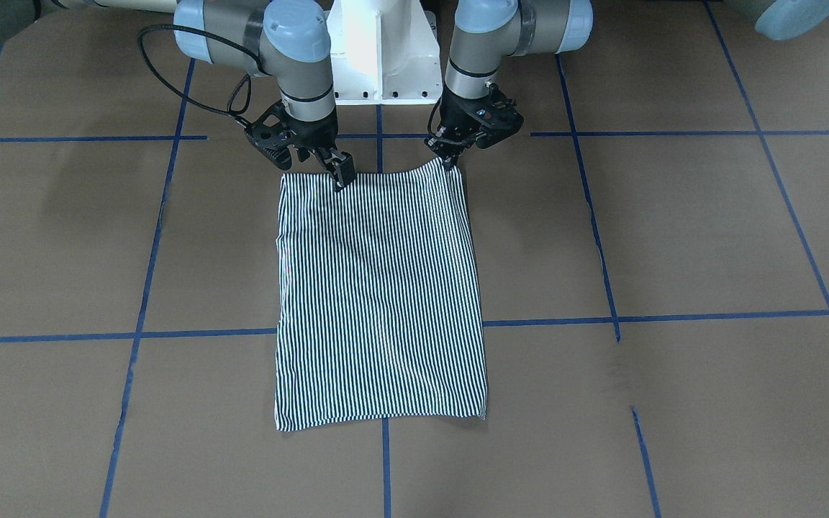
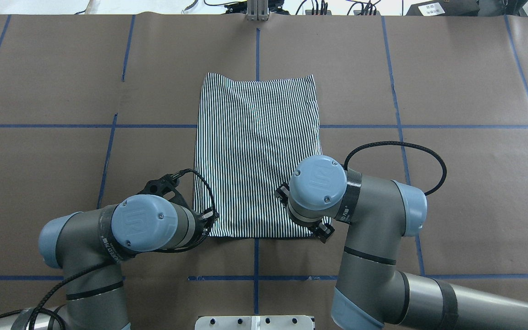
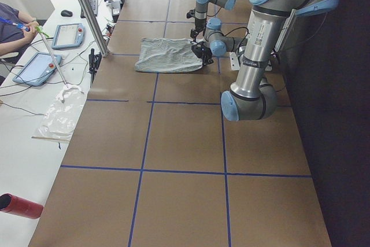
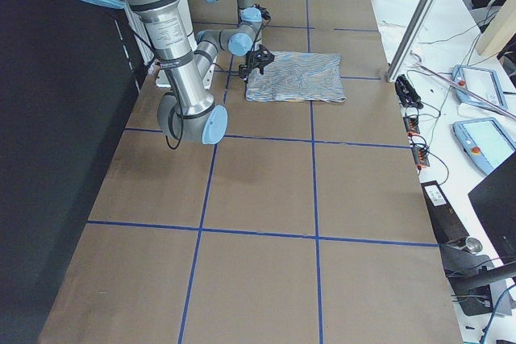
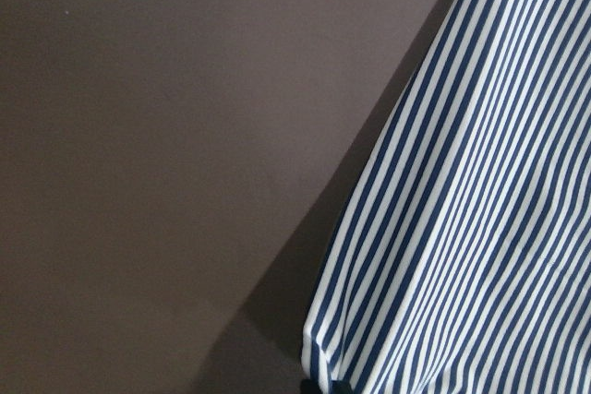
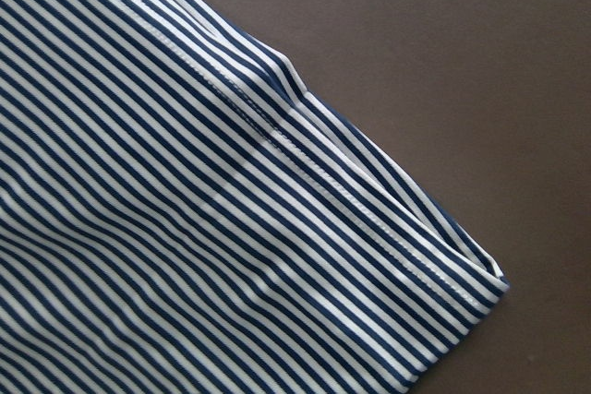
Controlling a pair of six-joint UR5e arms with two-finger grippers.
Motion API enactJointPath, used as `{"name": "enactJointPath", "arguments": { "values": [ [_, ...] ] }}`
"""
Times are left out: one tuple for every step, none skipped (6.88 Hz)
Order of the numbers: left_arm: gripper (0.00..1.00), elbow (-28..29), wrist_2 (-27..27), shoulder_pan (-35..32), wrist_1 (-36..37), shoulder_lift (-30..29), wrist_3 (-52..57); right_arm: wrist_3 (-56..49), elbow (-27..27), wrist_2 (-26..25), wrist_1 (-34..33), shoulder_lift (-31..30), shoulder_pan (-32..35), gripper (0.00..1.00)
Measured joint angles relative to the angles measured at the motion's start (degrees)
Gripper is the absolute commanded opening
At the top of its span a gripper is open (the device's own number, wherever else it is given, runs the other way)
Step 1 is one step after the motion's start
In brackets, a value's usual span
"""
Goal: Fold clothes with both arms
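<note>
Six cameras, one brown papered surface (image 2: 39,91).
The overhead camera looks forward and down from behind the robot; the front-facing one faces back at the white pedestal (image 1: 378,50), steeply down. Two side cameras stand well off at either end, looking along the surface. Both wrist cameras hang very close over the striped shirt (image 2: 257,151), each on one edge; all six share it.
</note>
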Motion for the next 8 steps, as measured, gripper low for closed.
{"name": "enactJointPath", "arguments": {
  "values": [
    [0.00, 0.0, 0.0, 0.0, 0.0, 0.0, 0.0, -0.2, -1.4, -0.6, 0.0, 0.0, -0.2, 1.00],
    [0.00, 0.0, 0.0, 0.0, -0.1, -0.1, 0.0, -0.4, -2.6, -0.9, 0.5, 0.0, -0.4, 1.00],
    [0.00, 0.0, 0.0, 0.0, -0.1, -0.1, 0.0, -0.3, -3.9, -1.0, 2.0, -0.1, -0.6, 1.00],
    [0.00, 0.0, 0.0, 0.0, -0.1, -0.1, 0.0, -0.1, -4.9, -1.1, 3.8, -0.1, -0.8, 1.00],
    [0.00, 0.0, 0.0, 0.0, -0.1, -0.1, 0.0, 0.1, -5.3, -1.1, 4.5, -0.2, -1.0, 1.00],
    [0.00, 0.0, 0.0, 0.0, 0.0, -0.1, 0.0, 0.3, -5.3, -1.1, 4.6, -0.3, -1.2, 1.00],
    [0.00, 0.0, 0.0, 0.0, 0.0, -0.1, 0.0, 0.4, -5.3, -1.0, 4.4, -0.5, -1.3, 1.00],
    [0.00, 0.0, 0.0, 0.0, 0.0, -0.2, 0.0, 0.4, -5.1, -1.0, 3.7, -0.5, -1.3, 1.00]
  ]
}}
